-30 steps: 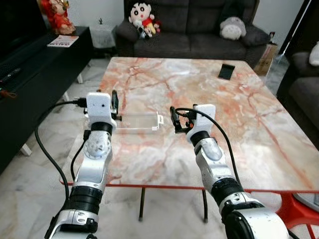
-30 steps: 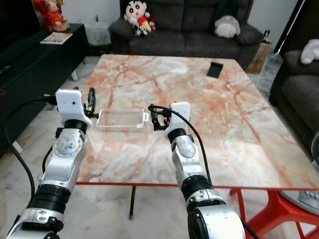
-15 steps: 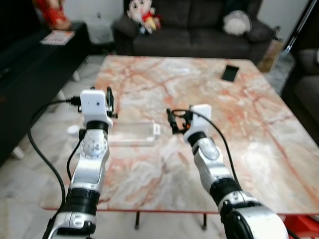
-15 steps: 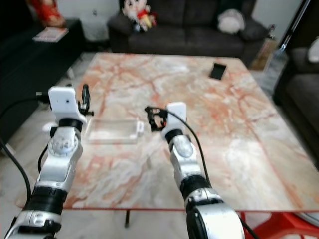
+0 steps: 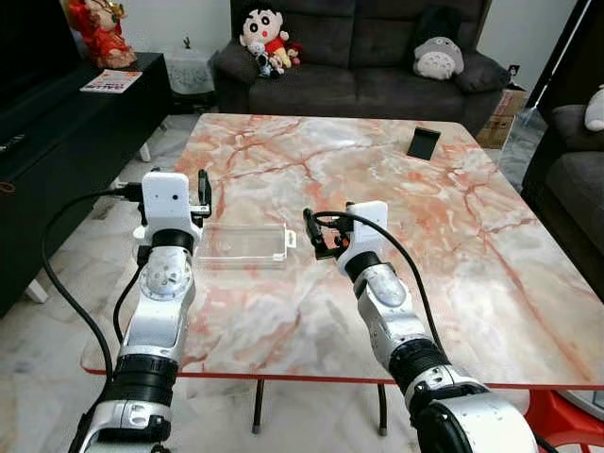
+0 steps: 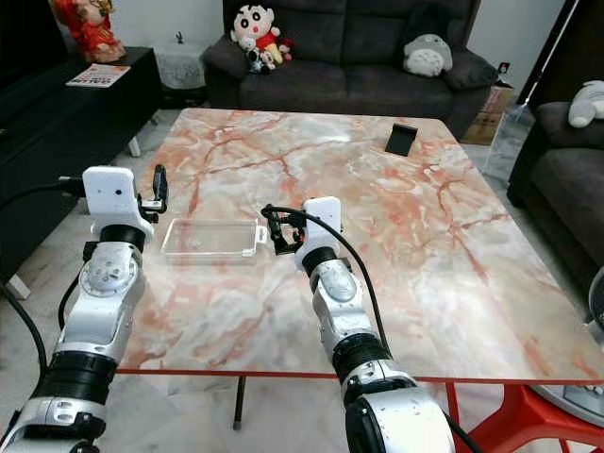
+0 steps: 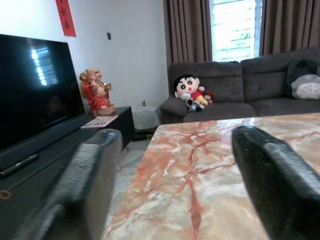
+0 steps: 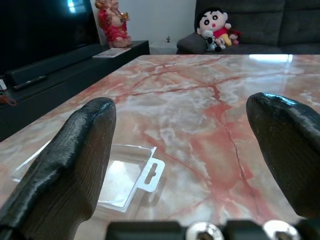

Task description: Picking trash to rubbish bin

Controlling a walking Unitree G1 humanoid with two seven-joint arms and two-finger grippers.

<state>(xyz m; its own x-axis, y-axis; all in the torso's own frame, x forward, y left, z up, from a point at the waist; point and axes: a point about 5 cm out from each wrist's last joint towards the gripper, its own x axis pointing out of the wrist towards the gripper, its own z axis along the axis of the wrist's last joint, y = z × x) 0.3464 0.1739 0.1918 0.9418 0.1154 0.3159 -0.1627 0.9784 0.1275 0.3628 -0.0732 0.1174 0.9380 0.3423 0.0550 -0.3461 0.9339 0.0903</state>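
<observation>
Your two arms reach in over the near edge of the marble desk (image 5: pixel 453 236). The left end effector (image 5: pixel 203 193) hangs over the desk's near left border with its fingers spread apart, just beside the left short end of the clear plastic package (image 5: pixel 243 245). The right end effector (image 5: pixel 314 234) hovers just off the package's right end, fingers also spread wide and holding nothing; in your right wrist view the package (image 8: pixel 107 175) lies between and just beyond the fingers (image 8: pixel 70 165).

The package lies flat on the desk near the left front corner, close to the left edge. Its long axis runs left to right, roughly parallel to the near edge, and its small white hang tab (image 5: pixel 291 239) points toward your right end effector.

To the right of the right arm you have a broad stretch of bare marble out to the right edge. Beyond the package the top runs open to the far edge, where a dark phone-like object (image 5: pixel 423 144) lies near the far right corner.

Past the desk stands a dark sofa (image 5: pixel 368 57) carrying a cartoon doll (image 5: pixel 265 38) and a grey plush (image 5: pixel 439 58). A black TV cabinet (image 5: pixel 66 142) runs along the left, with floor between it and the desk.
</observation>
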